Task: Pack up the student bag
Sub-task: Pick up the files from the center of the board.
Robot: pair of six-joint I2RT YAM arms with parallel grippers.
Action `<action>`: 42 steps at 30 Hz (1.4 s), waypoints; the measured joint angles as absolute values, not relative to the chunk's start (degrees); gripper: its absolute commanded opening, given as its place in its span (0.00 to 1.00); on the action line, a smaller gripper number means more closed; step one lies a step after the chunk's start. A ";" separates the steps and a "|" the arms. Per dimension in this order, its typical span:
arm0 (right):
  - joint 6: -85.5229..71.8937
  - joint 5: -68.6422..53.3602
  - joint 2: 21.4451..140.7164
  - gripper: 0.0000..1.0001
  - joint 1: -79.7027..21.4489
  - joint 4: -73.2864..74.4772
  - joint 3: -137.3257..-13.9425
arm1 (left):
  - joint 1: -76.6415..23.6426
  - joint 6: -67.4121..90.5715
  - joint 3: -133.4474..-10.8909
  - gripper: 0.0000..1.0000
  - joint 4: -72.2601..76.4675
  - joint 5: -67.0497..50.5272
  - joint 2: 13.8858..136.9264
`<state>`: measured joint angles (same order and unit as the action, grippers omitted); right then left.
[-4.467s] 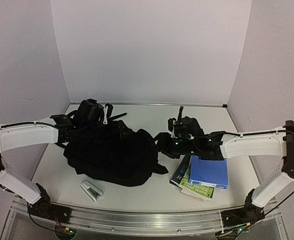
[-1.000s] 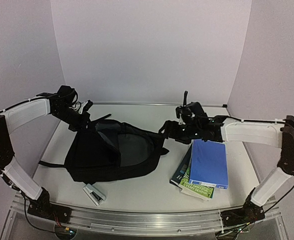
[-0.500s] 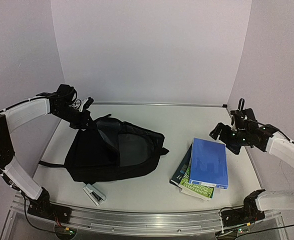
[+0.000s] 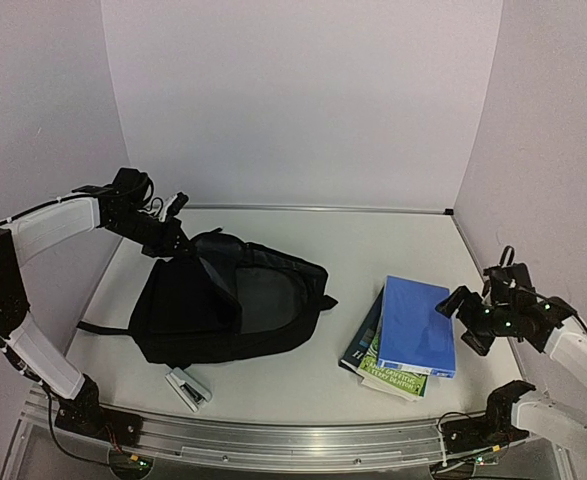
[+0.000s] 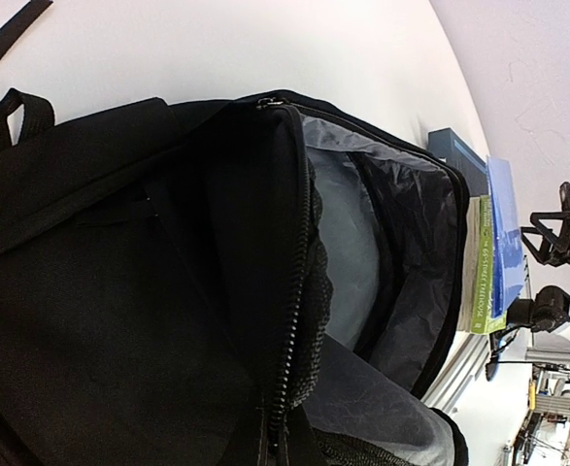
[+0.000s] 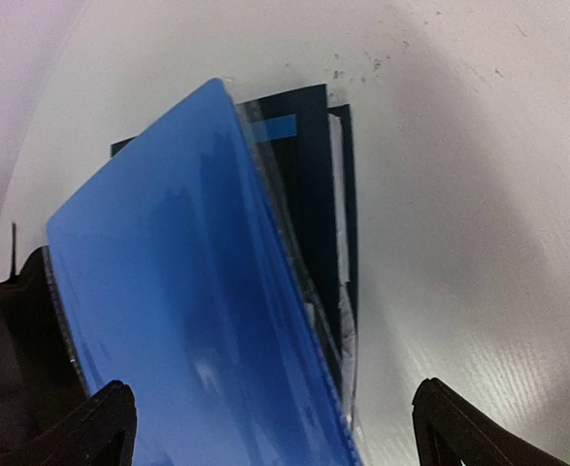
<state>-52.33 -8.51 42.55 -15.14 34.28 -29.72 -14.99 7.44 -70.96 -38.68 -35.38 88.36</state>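
The student bag (image 4: 228,305), a big black backpack, lies on the left half of the table with its main opening gaping toward the right. My left gripper (image 4: 171,238) is shut on the bag's upper rim at the back left and holds it raised. The left wrist view looks down the zipper edge (image 5: 286,320) into the blue-grey lining (image 5: 348,243); my own closed fingertips show at the bottom centre, on that edge. My right gripper (image 4: 461,320) (image 6: 275,427) stands wide open at the right edge of a blue folder (image 4: 416,325) (image 6: 168,291), with nothing held.
The blue folder lies on top of a green book (image 4: 381,376) and a dark book (image 6: 318,184) right of the bag. A small white and grey stapler (image 4: 185,383) lies by the table's front edge, just below the bag. Side walls stand close on both sides.
My right arm has drawn back from the bag's opening to the far right, down beside the blue folder, and its jaws have opened wide. The left gripper keeps its hold on the bag's rim.
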 measured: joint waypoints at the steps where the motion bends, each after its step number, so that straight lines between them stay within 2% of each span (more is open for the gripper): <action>1: -52.93 -9.33 41.09 0.94 -15.14 33.85 -29.18 | -14.98 7.51 -70.96 0.00 -38.58 -35.86 88.36; 8: -57.87 -16.02 35.38 0.71 -15.14 31.71 -21.19 | -14.94 7.87 -70.96 0.00 -38.32 -37.53 88.36; 16: -60.21 -19.50 33.68 0.23 -15.14 30.64 -20.43 | -14.94 8.64 -70.96 0.00 -37.97 -38.04 88.36; 18: -60.86 -19.97 33.05 0.15 -15.14 30.51 -20.43 | -14.94 8.90 -70.96 0.00 -37.82 -38.30 88.36; 23: -62.58 -20.74 30.38 0.02 -15.14 30.48 -20.43 | -14.94 9.04 -70.85 0.00 -37.28 -39.62 88.14; 33: -61.84 -21.83 29.55 0.00 -15.14 30.63 -24.95 | -14.94 9.02 -70.78 0.00 -36.94 -40.88 87.36; 42: -45.86 -13.27 43.41 0.00 -15.14 43.28 -49.20 | -14.94 9.02 -70.78 0.00 -36.93 -41.83 87.07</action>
<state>-45.86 -13.27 43.41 -15.14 43.28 -49.20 -14.94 9.02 -70.78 -36.93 -41.83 87.07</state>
